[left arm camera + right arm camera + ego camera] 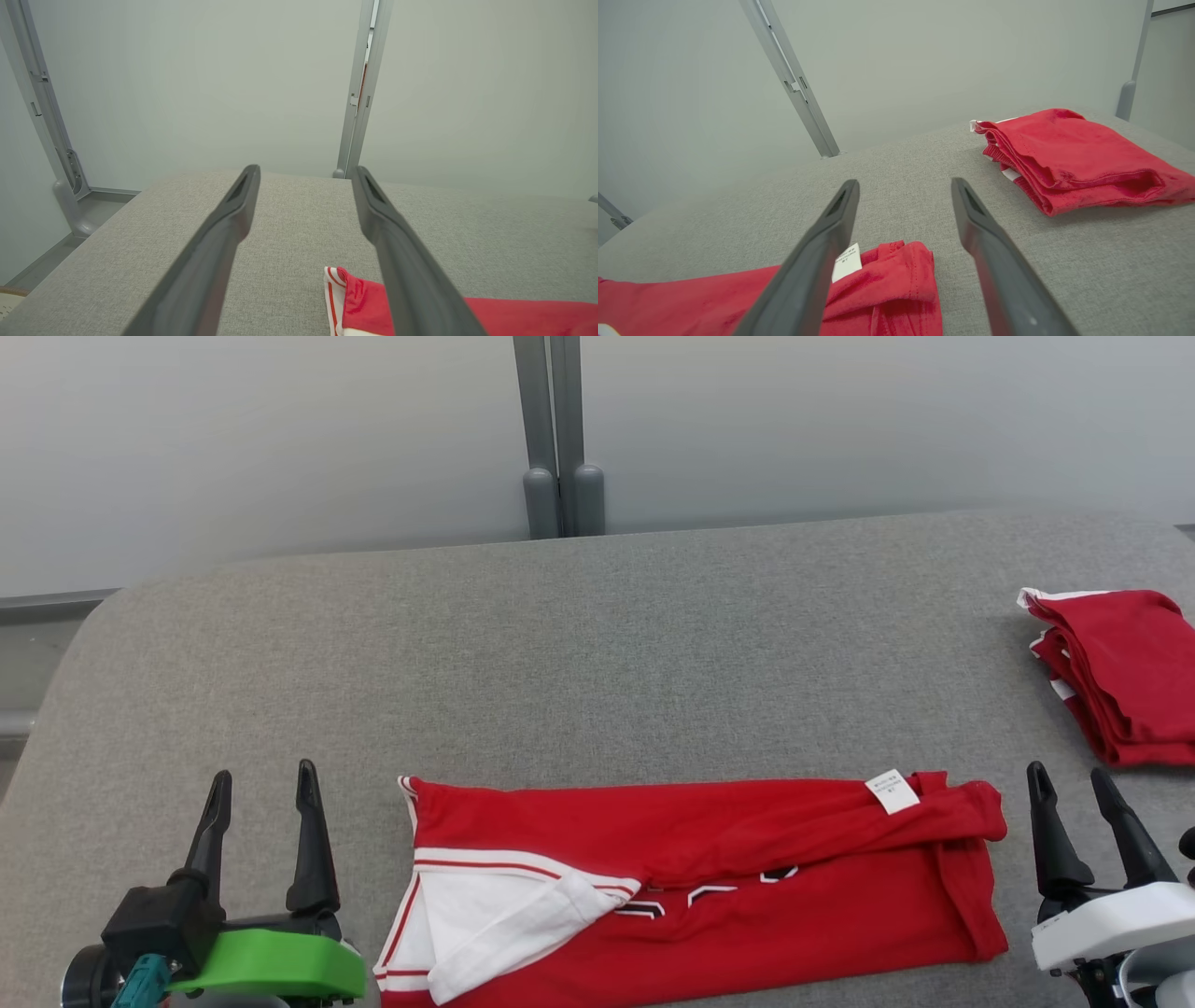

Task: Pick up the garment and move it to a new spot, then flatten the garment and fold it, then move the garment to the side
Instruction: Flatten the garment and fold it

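Currently the long-folded red jersey with white trim (747,905) lies at six o'clock on the grey fabric tabletop (597,663), left gripper (264,772) and right gripper (1068,770) flanking it, jaws spread, empty; gripping one layer only could unravel the fold

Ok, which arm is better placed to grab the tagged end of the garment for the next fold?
Right, probably. The right gripper stands open beside the garment, at the end bearing its white tag; the left gripper is open off the opposite end.

Red garment (747,859) lies folded lengthwise; white-trimmed end leftward.
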{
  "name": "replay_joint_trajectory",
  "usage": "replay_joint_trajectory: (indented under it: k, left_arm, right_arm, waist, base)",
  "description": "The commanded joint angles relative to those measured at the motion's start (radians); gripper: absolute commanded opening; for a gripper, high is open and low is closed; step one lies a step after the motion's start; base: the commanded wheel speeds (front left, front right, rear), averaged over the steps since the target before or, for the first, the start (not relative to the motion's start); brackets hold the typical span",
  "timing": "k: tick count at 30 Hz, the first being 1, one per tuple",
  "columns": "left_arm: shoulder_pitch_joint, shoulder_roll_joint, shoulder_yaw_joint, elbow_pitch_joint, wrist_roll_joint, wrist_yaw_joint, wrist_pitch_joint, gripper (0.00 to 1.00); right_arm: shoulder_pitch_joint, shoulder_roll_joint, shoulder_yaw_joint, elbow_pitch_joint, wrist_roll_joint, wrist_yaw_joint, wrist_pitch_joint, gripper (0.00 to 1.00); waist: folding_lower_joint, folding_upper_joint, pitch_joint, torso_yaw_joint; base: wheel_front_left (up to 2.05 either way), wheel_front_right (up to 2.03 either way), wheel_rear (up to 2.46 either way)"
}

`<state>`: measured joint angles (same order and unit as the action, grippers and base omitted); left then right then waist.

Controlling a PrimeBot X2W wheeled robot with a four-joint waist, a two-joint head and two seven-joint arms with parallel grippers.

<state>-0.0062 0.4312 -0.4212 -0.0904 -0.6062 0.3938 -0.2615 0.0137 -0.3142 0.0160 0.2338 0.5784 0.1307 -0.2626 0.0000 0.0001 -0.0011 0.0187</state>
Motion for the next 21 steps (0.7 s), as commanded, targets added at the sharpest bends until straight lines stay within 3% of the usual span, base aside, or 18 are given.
replay_joint_trajectory:
  k: [1,3,9,21]
  left_arm:
    - [0.020,-0.014,0.022,0.007,0.022,-0.022,-0.004,1.00]
    - [0.035,-0.047,0.058,0.023,0.048,-0.068,-0.004,1.00]
    - [0.031,-0.101,0.096,0.058,0.094,-0.143,-0.004,1.00]
    - [-0.014,-0.173,0.119,0.137,0.141,-0.233,-0.004,1.00]
  right_arm:
    - [0.006,0.005,-0.001,-0.006,-0.013,0.000,-0.002,1.00]
    - [-0.005,0.014,0.007,0.012,-0.016,0.000,0.006,1.00]
    - [-0.066,0.038,0.022,0.119,-0.013,0.000,0.097,1.00]
    - [-0.186,0.063,0.031,0.372,0.020,0.000,0.184,1.00]
  waist:
    - [0.0000,-0.0001,0.003,-0.002]
    - [0.0000,-0.0001,0.006,-0.002]
    - [0.0000,-0.0001,0.016,-0.001]
    - [0.0000,-0.0001,0.046,0.044]
  base:
    - [0.00,0.00,0.00]
    - [0.00,0.00,0.00]
    - [0.00,0.00,0.00]
    - [0.00,0.00,0.00]
